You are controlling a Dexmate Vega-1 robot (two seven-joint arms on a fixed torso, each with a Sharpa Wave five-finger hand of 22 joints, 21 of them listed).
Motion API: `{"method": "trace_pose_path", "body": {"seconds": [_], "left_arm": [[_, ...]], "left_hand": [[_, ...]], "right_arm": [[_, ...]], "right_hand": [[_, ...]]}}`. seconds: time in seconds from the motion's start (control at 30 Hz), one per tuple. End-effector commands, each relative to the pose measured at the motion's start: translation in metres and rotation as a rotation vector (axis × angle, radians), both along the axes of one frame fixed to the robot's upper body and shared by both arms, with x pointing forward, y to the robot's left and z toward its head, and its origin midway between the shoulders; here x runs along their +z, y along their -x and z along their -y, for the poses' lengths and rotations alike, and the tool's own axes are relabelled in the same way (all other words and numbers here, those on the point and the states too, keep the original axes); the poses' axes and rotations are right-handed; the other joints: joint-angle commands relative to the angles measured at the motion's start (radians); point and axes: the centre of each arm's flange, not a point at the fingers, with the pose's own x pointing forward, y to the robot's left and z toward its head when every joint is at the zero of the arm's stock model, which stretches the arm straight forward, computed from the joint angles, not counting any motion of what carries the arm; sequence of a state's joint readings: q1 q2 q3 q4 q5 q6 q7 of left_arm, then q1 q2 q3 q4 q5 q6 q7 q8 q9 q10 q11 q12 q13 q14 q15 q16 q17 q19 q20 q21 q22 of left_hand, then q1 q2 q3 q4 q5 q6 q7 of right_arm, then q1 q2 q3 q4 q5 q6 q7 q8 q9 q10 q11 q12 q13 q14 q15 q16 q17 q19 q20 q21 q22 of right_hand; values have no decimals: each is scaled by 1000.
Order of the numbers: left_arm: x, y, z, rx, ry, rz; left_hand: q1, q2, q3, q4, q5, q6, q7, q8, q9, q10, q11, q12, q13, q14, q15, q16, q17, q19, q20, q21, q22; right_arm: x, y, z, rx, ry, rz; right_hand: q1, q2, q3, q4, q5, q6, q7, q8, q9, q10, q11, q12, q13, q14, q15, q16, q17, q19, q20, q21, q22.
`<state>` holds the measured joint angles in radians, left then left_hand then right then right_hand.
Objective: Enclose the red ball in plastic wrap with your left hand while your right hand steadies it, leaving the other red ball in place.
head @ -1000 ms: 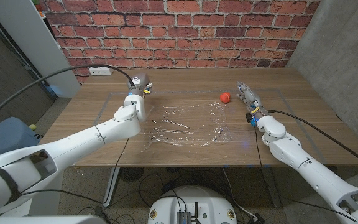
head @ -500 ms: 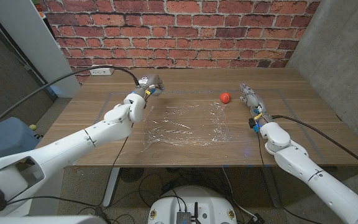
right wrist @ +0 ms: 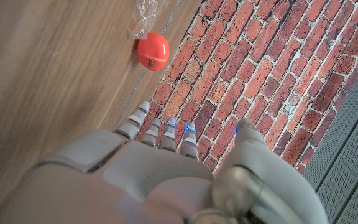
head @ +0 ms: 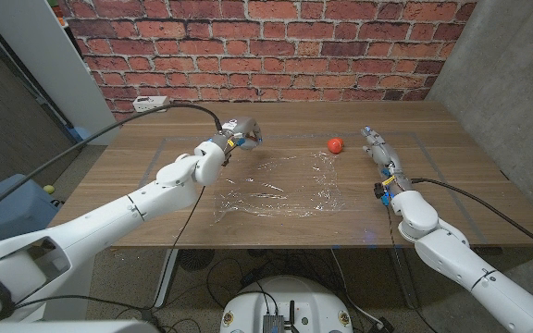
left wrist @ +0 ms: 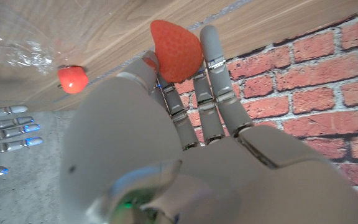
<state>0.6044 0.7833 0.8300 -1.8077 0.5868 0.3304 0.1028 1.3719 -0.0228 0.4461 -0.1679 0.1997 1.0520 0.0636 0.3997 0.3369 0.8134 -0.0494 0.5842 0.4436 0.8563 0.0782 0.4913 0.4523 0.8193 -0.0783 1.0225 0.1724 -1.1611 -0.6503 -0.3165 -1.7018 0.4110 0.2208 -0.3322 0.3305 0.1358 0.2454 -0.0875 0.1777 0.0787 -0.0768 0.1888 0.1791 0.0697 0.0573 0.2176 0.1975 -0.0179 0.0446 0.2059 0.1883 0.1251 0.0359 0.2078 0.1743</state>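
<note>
My left hand (head: pixel 237 135) hovers over the table by the far left corner of the plastic wrap (head: pixel 276 185). In the left wrist view it pinches a dimpled red ball (left wrist: pixel 176 42) at its fingertips (left wrist: pixel 211 46). A red ball (head: pixel 336 144) (left wrist: pixel 72 79) (right wrist: pixel 152 50) sits on the wood just past the wrap's far right corner. My right hand (head: pixel 378 150) (right wrist: pixel 160 168) stands to the right of that ball, fingers straight and apart, holding nothing. The clear wrap lies crinkled and spread on the table's middle.
The wooden table (head: pixel 433 203) runs to a brick wall (head: pixel 276 46) at the back, with a white socket (head: pixel 148 103) at its far left. A grey panel (head: pixel 516 74) stands on the right. Cables trail from both arms.
My left hand has moved right and a little nearer along the table, toward the wrap's far left corner. The right hand has shifted slightly right. The ball on the table has stayed put.
</note>
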Motion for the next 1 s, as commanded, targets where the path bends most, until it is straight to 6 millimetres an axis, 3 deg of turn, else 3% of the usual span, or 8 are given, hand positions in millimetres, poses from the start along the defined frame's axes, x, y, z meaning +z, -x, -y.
{"method": "trace_pose_path", "body": {"seconds": [0.03,0.5,1.0], "left_arm": [[-10,-1,29,-93,-105,-50],[-35,8,60,-177,-191,-111],[-53,13,69,-188,-225,-158]], "left_hand": [[97,84,11,0,-3,30,24,-2,7,3,3,3,1,191,-283,-4,6,-23,-106,5,3],[97,83,13,1,-4,34,25,-6,7,3,3,4,3,193,-283,-14,15,-28,-106,10,3],[93,85,13,3,-4,24,20,-11,17,-8,-2,1,6,187,-283,-22,31,-34,-104,15,3]], "right_arm": [[-10,20,-1,-29,-9,18],[-16,34,3,-46,-20,32],[-27,44,3,-51,-29,34]], "right_hand": [[-3,-4,1,-8,-1,10,1,3,3,10,1,-1,3,4,5,0,2,6,8,1,4],[-5,-4,1,-10,-1,10,0,2,3,10,0,-3,3,5,3,-1,3,6,4,0,4],[-5,-4,1,-12,-1,10,0,1,3,13,1,-5,3,6,4,-1,3,7,6,-1,4]]}}
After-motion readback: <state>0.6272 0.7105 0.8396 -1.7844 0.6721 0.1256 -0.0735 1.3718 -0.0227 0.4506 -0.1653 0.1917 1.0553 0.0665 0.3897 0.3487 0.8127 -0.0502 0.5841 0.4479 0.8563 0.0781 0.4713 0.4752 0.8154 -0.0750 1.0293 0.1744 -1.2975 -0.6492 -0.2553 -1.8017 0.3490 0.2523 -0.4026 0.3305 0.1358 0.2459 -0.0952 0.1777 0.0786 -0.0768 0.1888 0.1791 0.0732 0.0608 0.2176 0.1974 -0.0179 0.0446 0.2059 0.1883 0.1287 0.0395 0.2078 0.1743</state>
